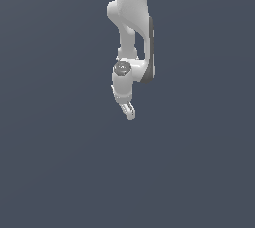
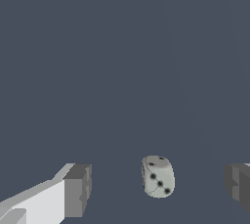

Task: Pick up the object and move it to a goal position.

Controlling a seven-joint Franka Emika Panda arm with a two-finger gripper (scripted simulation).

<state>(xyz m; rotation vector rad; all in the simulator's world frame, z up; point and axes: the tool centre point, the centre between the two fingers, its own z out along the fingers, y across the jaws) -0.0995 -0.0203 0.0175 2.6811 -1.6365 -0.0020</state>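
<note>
The object is a small white die [image 2: 157, 176] with black pips, lying on the dark grey floor. In the wrist view it sits between my two grey fingertips [image 2: 78, 190], with a wide gap on each side and no contact. My gripper [image 2: 158, 189] is open and holds nothing. In the exterior view the white arm hangs down from the top, and the gripper [image 1: 129, 110] points at the floor. The die is hidden in that view. No goal marker shows in either view.
A flat dark grey floor [image 1: 60, 172] fills both views. Only the arm's white links [image 1: 132, 18] stand above it.
</note>
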